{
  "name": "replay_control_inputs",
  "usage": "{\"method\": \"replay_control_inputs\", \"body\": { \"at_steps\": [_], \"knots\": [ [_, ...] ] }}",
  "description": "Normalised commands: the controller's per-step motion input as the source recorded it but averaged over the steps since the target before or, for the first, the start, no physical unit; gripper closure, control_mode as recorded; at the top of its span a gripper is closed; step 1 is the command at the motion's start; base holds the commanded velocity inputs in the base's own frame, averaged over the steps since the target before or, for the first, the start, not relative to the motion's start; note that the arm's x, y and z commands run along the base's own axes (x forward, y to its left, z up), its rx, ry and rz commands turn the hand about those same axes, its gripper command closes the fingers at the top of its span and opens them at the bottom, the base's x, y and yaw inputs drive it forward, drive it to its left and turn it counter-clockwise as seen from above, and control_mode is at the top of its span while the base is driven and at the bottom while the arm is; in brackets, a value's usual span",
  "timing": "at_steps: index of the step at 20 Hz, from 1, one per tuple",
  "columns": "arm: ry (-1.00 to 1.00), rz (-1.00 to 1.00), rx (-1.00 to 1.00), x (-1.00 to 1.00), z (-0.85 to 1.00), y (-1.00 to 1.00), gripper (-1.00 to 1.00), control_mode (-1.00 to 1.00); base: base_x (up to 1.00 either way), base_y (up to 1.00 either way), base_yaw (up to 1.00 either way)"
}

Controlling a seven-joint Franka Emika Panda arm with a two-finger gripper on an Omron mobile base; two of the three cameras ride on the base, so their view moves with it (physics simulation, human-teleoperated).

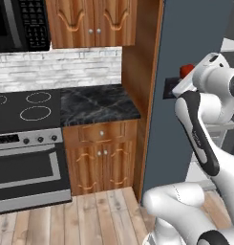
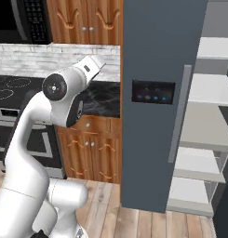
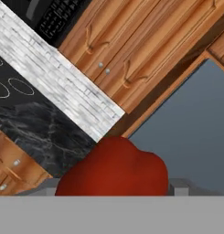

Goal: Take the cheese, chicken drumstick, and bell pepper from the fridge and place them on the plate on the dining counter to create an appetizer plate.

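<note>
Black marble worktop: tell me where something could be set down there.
The black marble worktop looks bare from the stove across to the wooden panel beside the fridge. The white fridge shelves also look bare.

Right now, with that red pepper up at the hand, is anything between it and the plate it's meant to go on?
The bell pepper sits right at the hand, in front of the closed fridge door. The plate and dining counter are out of frame, so the way there can't be judged. Close by stand that door and the wooden cabinets.
</note>
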Motion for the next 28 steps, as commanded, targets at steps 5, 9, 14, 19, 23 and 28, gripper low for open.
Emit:
{"method": "replay_control_inputs", "body": {
  "at_steps": [5,9,14,19,23,28],
  "knots": [
    [0.00,0.00,0.00,0.00,0.00,0.00,1.00,1.00,-0.75,1.00,-0.23],
    [0.00,0.00,0.00,0.00,0.00,0.00,1.00,1.00,-0.53,1.00,-0.28],
    [0.00,0.00,0.00,0.00,0.00,0.00,1.00,1.00,-0.47,1.00,-0.28],
    [0.00,0.00,0.00,0.00,0.00,0.00,1.00,1.00,-0.40,1.00,-0.08],
    [0.00,0.00,0.00,0.00,0.00,0.00,1.00,1.00,-0.28,1.00,0.38],
    [0.00,0.00,0.00,0.00,0.00,0.00,1.00,1.00,-0.20,0.90,0.53]
  ]
}}
